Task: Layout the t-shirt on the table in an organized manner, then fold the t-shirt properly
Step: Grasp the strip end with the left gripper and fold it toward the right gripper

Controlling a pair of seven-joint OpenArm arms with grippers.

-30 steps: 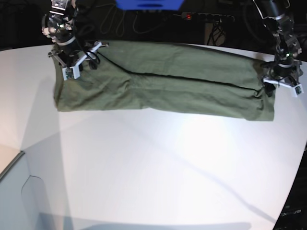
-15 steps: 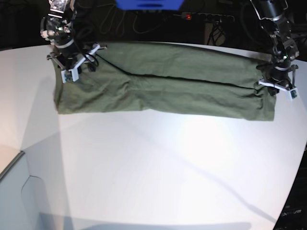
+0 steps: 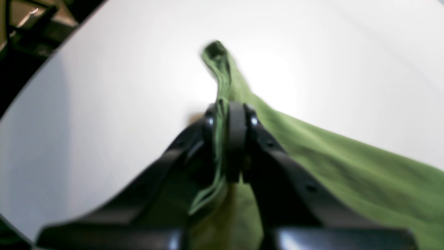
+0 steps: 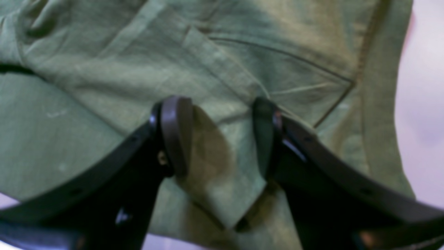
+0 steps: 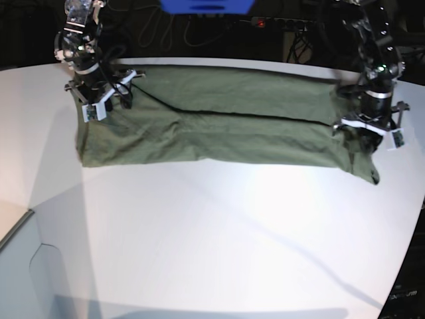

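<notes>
The olive-green t-shirt (image 5: 219, 126) lies in a long band, folded lengthwise, across the far side of the white table (image 5: 219, 232). My left gripper (image 5: 366, 136) is at the band's right end, shut on a bunched fold of the t-shirt (image 3: 312, 149). That fold is raised slightly and a corner droops below it. In the left wrist view the left gripper (image 3: 229, 139) has cloth pinched between its pads. My right gripper (image 5: 93, 107) hangs open just above the left end. The right wrist view shows the right gripper (image 4: 220, 139) spread over a sleeve of the t-shirt (image 4: 242, 52), holding nothing.
Behind the table's far edge are a blue object (image 5: 206, 5), dark cables and a power strip with a red light (image 5: 279, 23). The table's curved edge runs close by at the right (image 5: 415, 219). A lower surface sits at the front left (image 5: 16, 279).
My left gripper has shut on the shirt's right end and drawn it inward and up, shortening the band. The right gripper has moved slightly to the front, still open.
</notes>
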